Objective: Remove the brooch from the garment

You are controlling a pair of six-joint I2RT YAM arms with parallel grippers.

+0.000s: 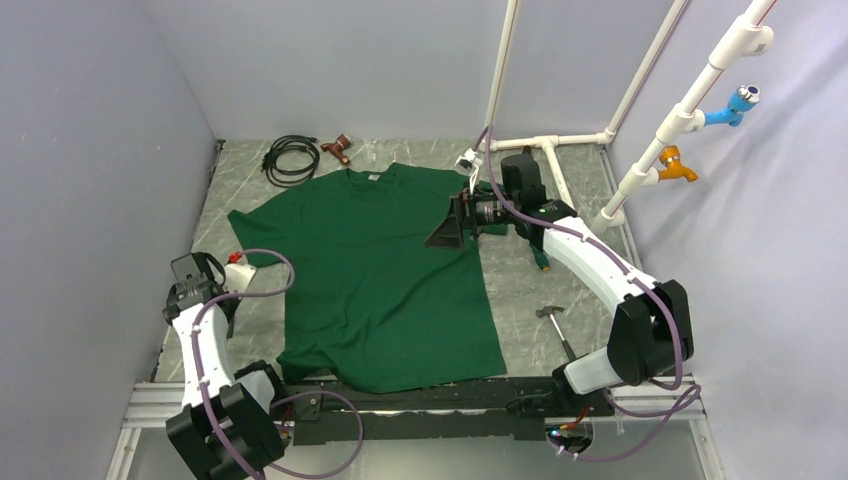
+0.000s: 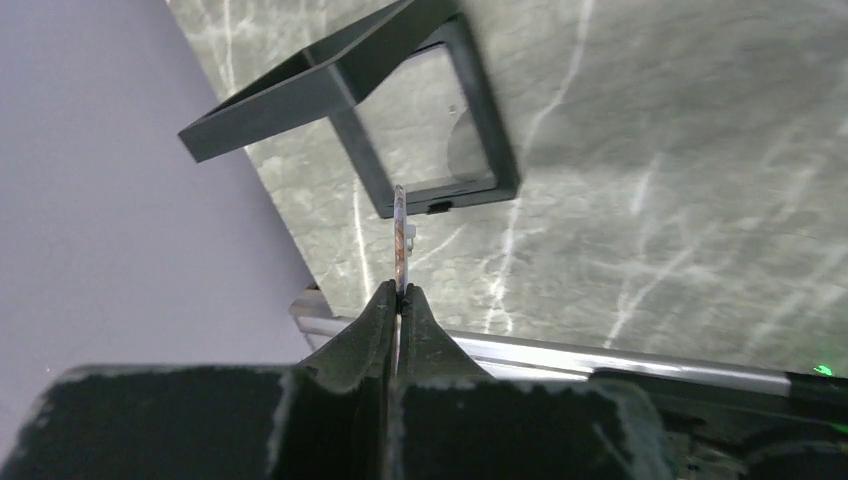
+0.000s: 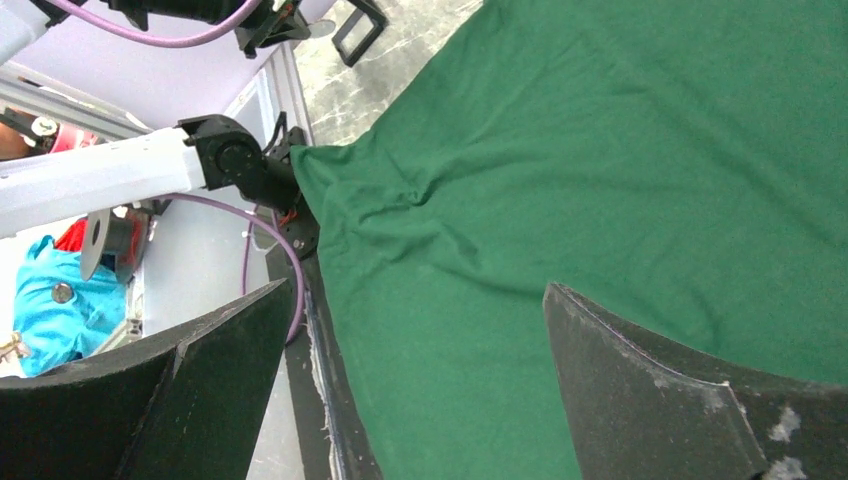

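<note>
Marble table (image 1: 520,290): green T-shirt (image 1: 380,260), cable coil (image 1: 290,157), hammer (image 1: 553,322).

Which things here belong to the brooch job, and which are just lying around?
Job: brooch, pinched in left gripper; shirt.
Lying about: cable, hammer, black frame.

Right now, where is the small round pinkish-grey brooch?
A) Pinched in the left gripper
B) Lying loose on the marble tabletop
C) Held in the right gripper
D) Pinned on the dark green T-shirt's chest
A. The left wrist view shows the brooch edge-on, clamped at the tips of the shut left gripper and clear of the dark green T-shirt. The right gripper hangs open and empty over the cloth.
</note>
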